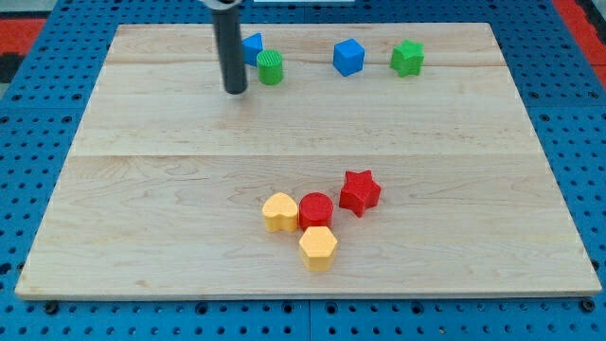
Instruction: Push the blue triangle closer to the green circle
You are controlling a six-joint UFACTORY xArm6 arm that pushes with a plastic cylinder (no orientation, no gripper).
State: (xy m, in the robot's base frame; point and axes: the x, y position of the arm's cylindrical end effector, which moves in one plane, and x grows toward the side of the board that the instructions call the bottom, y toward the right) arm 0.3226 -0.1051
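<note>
The blue triangle (253, 46) sits near the view's top, partly hidden behind my rod. The green circle (271, 67) stands just to its lower right, touching or nearly touching it. My tip (235, 91) rests on the board just left of and below the green circle, and below the blue triangle.
A blue cube (348, 57) and a green star (408, 58) lie at the top right. A red star (360, 192), a red circle (315, 209), a yellow heart (280, 212) and a yellow hexagon (318, 247) cluster near the view's bottom centre. The wooden board (142, 189) lies on blue pegboard.
</note>
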